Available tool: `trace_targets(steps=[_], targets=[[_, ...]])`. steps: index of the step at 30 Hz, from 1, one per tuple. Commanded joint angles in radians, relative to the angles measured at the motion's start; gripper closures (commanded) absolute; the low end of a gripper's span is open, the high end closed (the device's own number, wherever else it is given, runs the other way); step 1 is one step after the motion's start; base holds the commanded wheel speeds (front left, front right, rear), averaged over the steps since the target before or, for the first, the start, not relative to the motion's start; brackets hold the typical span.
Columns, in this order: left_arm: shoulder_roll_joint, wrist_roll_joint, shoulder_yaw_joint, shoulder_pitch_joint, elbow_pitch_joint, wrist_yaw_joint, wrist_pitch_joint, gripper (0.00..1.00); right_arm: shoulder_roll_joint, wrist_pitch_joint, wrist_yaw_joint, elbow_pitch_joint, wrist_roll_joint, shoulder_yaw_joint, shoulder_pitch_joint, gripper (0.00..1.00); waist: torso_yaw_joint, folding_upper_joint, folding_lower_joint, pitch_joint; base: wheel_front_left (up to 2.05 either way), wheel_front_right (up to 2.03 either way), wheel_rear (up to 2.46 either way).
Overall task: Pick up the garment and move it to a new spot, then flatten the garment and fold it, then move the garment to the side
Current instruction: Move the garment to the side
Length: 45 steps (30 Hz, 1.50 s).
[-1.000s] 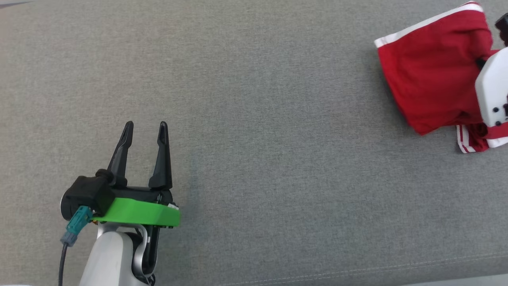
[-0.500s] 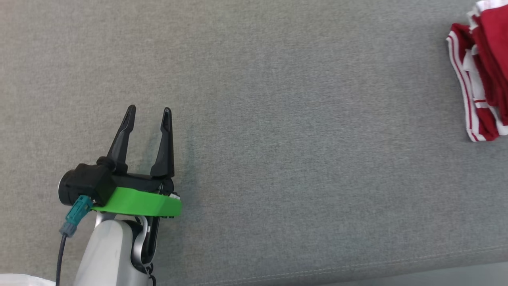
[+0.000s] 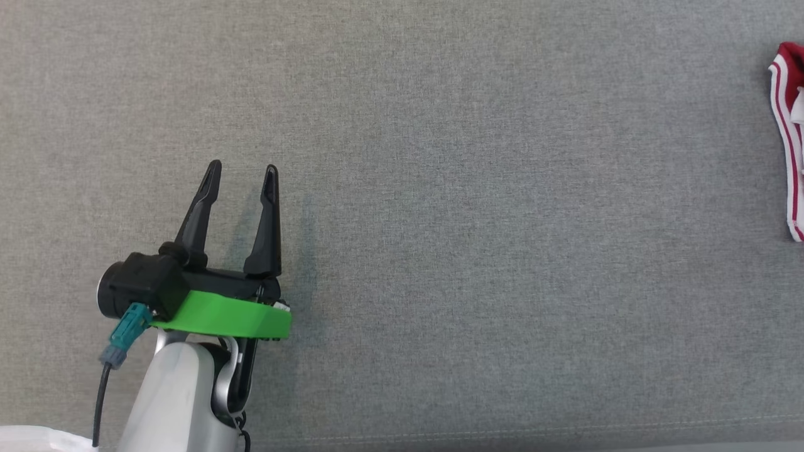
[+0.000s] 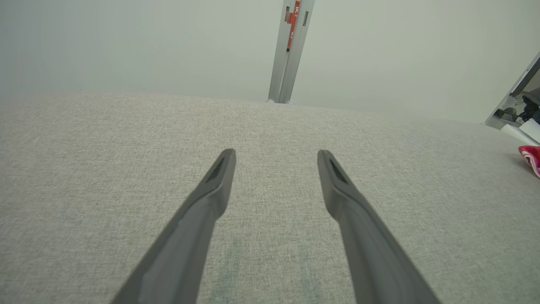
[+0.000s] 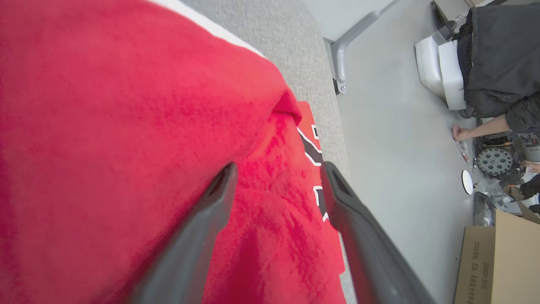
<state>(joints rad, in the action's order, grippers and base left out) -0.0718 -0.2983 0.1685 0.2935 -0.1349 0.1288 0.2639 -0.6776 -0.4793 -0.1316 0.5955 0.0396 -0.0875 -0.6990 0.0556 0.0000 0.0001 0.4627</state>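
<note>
Looking down on a broad grey woven surface [image 3: 440, 188], running from edge to edge in the head view with a stitched seam along its near side. Finding the red garment [image 3: 790, 144] with white stripes lying at the far right edge of that view, cut off by the frame and well apart from the left arm; glimpsing it again as a small red patch [image 4: 532, 156] at the right edge of the left wrist view, and as a wide sheet of red cloth [image 5: 105, 126] with white trim and a dark-and-white print, draping over the grey surface close to its edge, in the right wrist view. Noting the left gripper [image 3: 244, 168] hanging at the lower left over bare fabric, fingers spread apart and gripping nothing, the same wide gap showing in its own wrist view [image 4: 276, 153]. Seeing the right gripper [image 5: 279, 166] hovering right over the garment, fingers likewise standing apart, red cloth showing through the gap rather than being pinched. Picking out, beyond the surface edge, a pale floor [image 5: 392, 147], a cardboard box [image 5: 498, 257], a metal post [image 4: 291, 50], and a person's hand [image 5: 460, 133] resting on the floor.
</note>
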Motion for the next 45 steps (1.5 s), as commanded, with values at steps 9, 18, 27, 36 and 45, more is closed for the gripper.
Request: trace_targets(steps=[9,18,27,36,45], targets=[[0.010,-0.013,-0.040,-0.050,-0.010,0.003,0.000,0.00,0.176,0.224,0.002,-0.197,0.032,-0.089,0.120,0.00,-0.042,0.0000,-0.0001,-0.152,0.00,0.00,0.00],[0.016,-0.018,-0.098,-0.109,-0.030,0.003,0.000,0.00,0.374,0.413,0.002,-0.405,0.125,-0.037,0.316,0.00,-0.062,0.0000,-0.0001,-0.272,0.00,0.00,0.00],[0.017,-0.003,-0.138,-0.169,-0.079,0.003,0.000,0.00,0.546,0.570,0.002,-0.390,0.123,0.011,0.457,0.00,-0.047,0.0000,-0.0001,-0.380,0.00,0.00,0.00],[0.019,0.004,-0.172,-0.235,-0.125,0.003,0.000,0.00,0.597,0.620,0.002,-0.298,0.119,0.075,0.523,0.00,-0.045,0.0000,-0.0001,-0.457,0.00,0.00,0.00],[0.020,0.007,-0.176,-0.244,-0.151,0.003,0.000,0.00,0.598,0.615,0.001,-0.266,0.134,0.101,0.528,0.00,-0.056,0.0000,-0.0001,-0.466,0.00,0.00,0.00]])
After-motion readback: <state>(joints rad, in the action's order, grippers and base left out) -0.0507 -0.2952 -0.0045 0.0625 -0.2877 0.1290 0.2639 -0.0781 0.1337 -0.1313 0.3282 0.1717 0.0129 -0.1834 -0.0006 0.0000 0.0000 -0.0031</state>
